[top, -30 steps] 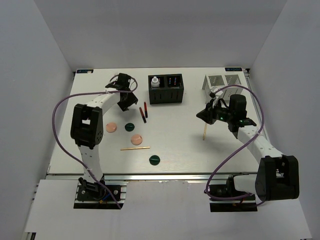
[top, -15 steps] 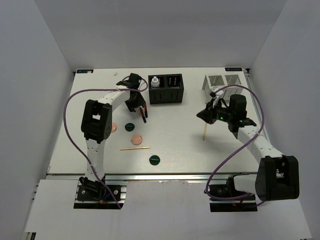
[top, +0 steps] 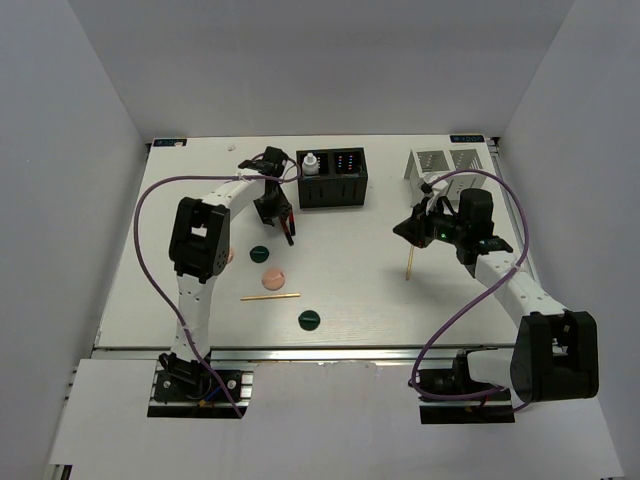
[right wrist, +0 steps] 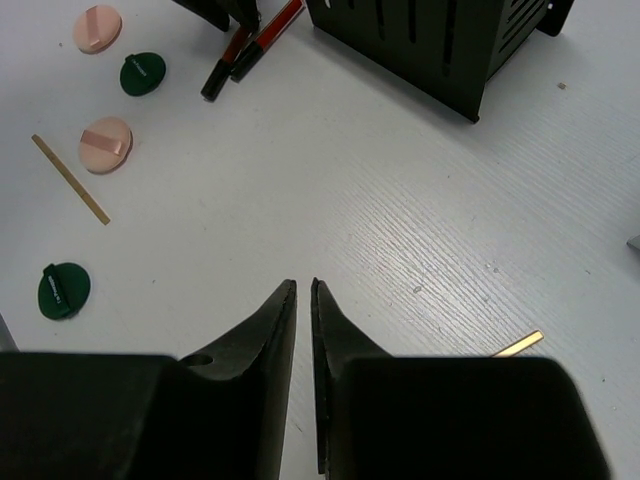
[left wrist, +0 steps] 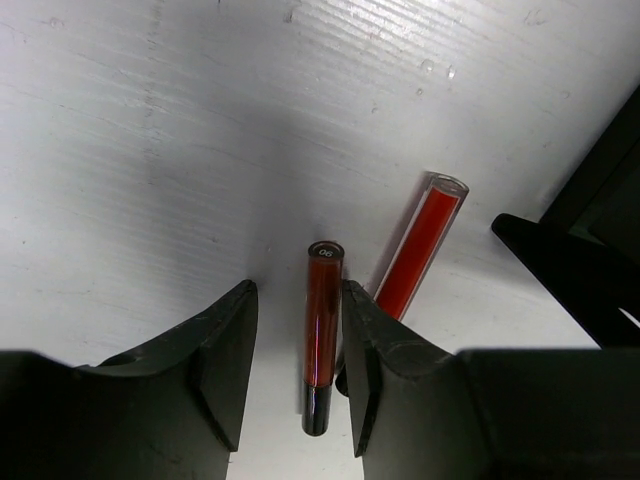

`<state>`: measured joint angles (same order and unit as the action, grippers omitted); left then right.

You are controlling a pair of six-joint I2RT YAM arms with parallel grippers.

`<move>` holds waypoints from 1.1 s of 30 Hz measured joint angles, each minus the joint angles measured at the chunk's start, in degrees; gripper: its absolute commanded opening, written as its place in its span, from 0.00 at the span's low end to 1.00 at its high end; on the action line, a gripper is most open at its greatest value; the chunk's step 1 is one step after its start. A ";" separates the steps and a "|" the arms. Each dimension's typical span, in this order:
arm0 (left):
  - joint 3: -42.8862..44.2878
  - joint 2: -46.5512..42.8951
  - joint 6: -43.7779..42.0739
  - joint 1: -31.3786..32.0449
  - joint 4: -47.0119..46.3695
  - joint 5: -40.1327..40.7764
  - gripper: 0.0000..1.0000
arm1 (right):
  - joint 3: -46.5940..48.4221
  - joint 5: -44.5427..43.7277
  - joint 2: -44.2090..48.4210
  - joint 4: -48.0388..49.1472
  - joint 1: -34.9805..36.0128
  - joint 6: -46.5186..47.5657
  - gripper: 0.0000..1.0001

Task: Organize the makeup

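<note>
My left claw (left wrist: 297, 320) is spread astride a dark red pencil (left wrist: 322, 330) on the desk (top: 400, 300), off the front-left corner of the black two-compartment box (top: 333, 190) (second red pencil (left wrist: 415, 250) alongside). My right claw (right wrist: 303, 290), right of that box, is pressed nearly together and empty.

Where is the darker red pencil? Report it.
In the left wrist view the darker red pencil lies between the fingers of the left end effector, with the brighter red pencil just to its right.

One pencil (left wrist: 322, 330) lies between the fingers of my left gripper (left wrist: 297, 295), a second pencil (left wrist: 415, 245) just beside it, both left of the box (top: 333, 190), whose left compartment holds the bottle (top: 310, 162). In front of them lie discs (top: 272, 279) and a stick (top: 270, 296).
</note>
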<state>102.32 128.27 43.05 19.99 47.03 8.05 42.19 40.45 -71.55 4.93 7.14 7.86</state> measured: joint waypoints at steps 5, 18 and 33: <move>0.94 0.63 -1.27 0.48 1.62 0.92 0.34 | -0.22 0.00 0.00 0.63 0.00 -0.20 0.17; -7.43 -5.42 -2.03 0.68 -0.04 2.64 0.00 | -0.74 -0.02 0.59 1.16 0.00 -0.33 0.17; -22.84 -38.34 -12.57 5.55 -56.39 -21.75 0.00 | -0.72 0.28 0.57 1.14 0.00 -0.33 0.17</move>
<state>79.48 89.93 30.48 25.54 -9.37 -13.69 41.47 40.73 -70.98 6.07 7.14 7.53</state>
